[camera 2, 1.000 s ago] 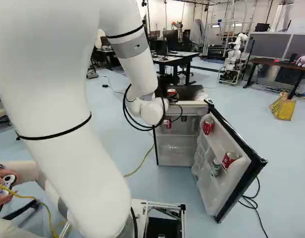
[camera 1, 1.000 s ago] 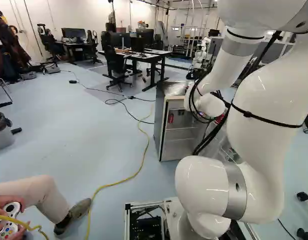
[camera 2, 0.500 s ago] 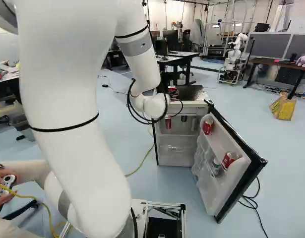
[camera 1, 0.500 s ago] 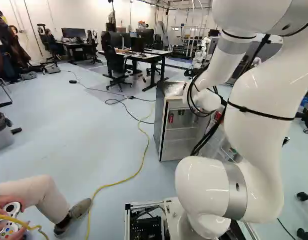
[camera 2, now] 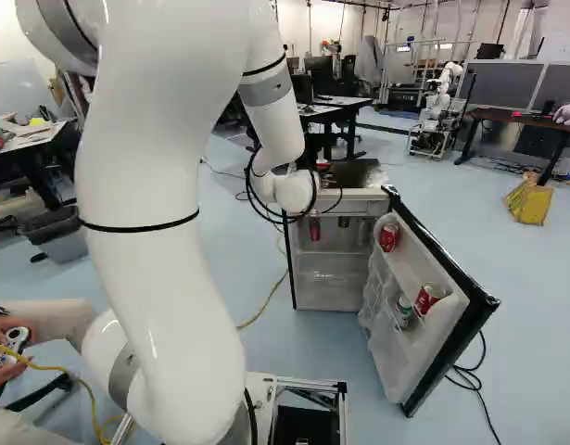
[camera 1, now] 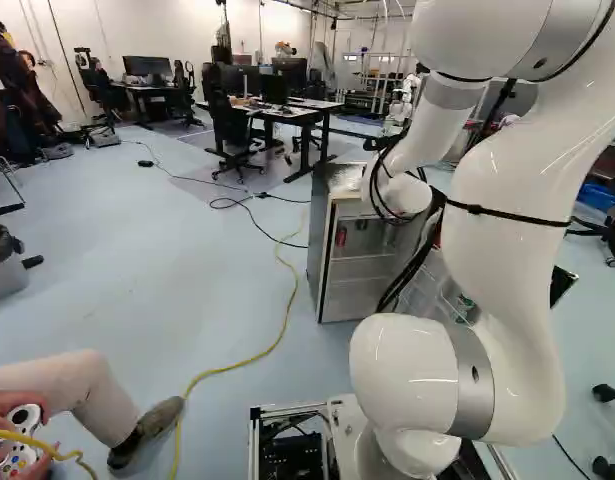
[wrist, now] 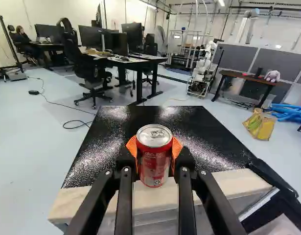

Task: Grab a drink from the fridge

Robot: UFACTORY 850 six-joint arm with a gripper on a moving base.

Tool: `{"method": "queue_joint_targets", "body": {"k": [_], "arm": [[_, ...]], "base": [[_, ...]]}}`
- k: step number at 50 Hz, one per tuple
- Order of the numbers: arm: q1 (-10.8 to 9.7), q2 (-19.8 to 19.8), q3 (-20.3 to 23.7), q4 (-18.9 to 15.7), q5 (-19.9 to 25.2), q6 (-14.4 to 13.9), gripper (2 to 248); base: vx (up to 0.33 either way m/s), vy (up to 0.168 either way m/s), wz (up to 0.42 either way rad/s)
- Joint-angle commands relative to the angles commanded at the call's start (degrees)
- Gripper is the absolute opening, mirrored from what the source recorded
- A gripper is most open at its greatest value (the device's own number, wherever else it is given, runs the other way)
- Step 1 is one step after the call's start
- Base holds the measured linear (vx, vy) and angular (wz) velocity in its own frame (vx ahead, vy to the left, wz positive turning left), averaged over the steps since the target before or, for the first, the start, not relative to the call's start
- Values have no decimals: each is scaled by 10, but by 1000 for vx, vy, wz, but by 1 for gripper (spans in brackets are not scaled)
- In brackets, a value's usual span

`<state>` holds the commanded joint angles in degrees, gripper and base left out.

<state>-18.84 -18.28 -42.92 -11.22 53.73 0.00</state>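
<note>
Arm (camera 2: 164,260) has shifted, pincer (wrist: 155,151) clasping and carrying the red can (wrist: 154,164); best kept upright (steady now!), clear of the fridge (wrist: 204,137).

White rounded arm (camera 2: 159,297), grey bands (camera 1: 471,380), black cables (camera 1: 409,272)

1. Left base view: I look from behind and left of the arm (camera 1: 512,200), forward and slightly down; fridge (camera 1: 320,245) ahead, at middle range.
2. Right base view: from behind and right of the arm, same general heading; fridge again at middle range.
3. Wrist view: my closest, from just in front of and above the fridge top (wrist: 96,152), facing across it.
4. Shared by all three: fridge top, desks (wrist: 150,57) beyond the fridge.
</note>
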Motion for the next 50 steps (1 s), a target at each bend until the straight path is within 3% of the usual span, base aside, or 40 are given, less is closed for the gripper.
{"method": "queue_joint_targets", "body": {"k": [30,50], "arm": [[11,-59,-72,7,-19,0,88],[12,-63,-78,7,-19,0,88]], "base": [[0,0,0],[0,0,0]]}}
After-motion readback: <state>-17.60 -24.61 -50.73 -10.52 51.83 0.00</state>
